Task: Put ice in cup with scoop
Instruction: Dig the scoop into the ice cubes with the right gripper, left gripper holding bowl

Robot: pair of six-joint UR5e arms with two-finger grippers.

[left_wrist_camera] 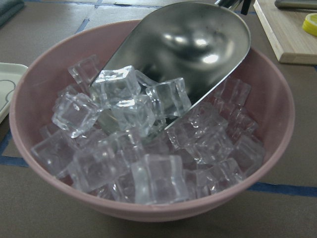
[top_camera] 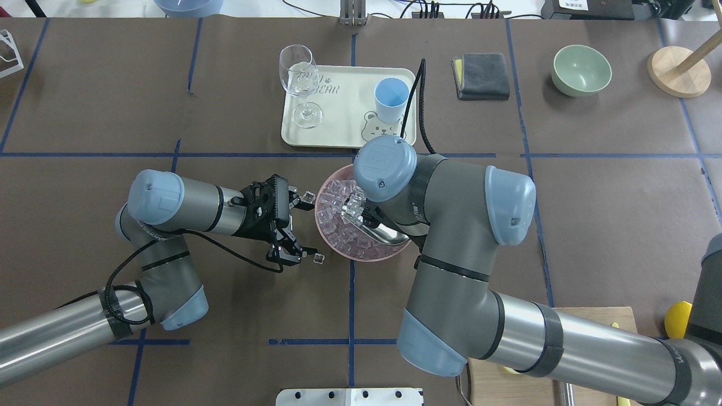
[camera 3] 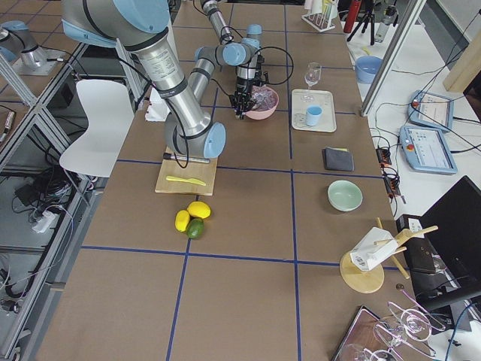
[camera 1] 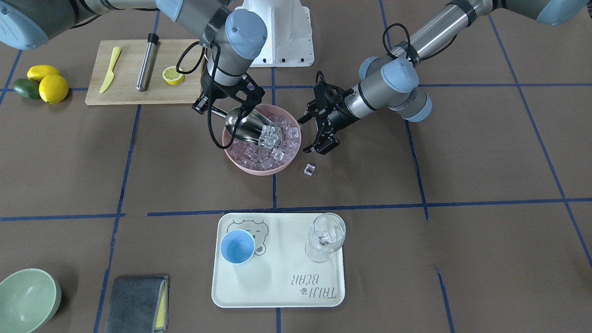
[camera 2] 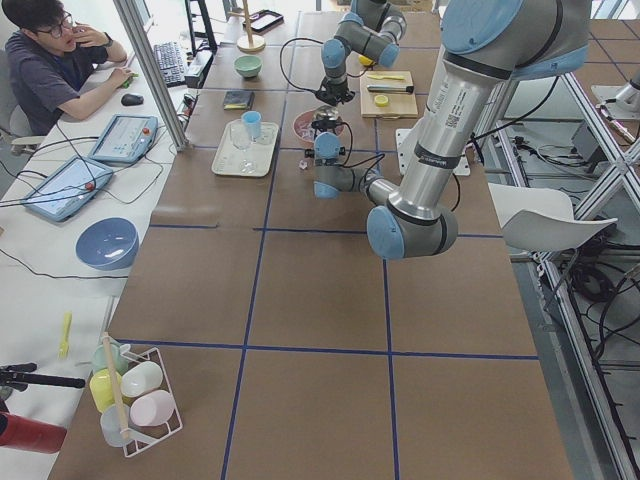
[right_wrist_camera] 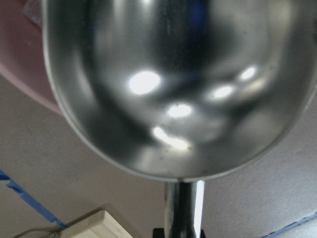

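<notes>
Scoop (camera 1: 247, 124) — handle clamped between right gripper (camera 1: 214, 109) jaws

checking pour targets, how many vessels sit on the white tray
2: the blue cup at one end of the tray and the wine glass at the other. None look hidden.

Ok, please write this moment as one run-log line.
right gripper: holding scoop in ice, pink bowl | left gripper: open, beside bowl | cup: empty, on tray

Overhead and front-facing cameras look steeply down on the pink bowl (camera 1: 277, 170) from opposite sides of the table (camera 1: 462, 152). End cameras see it from afar; wrist cameras sit close beside it.
</notes>
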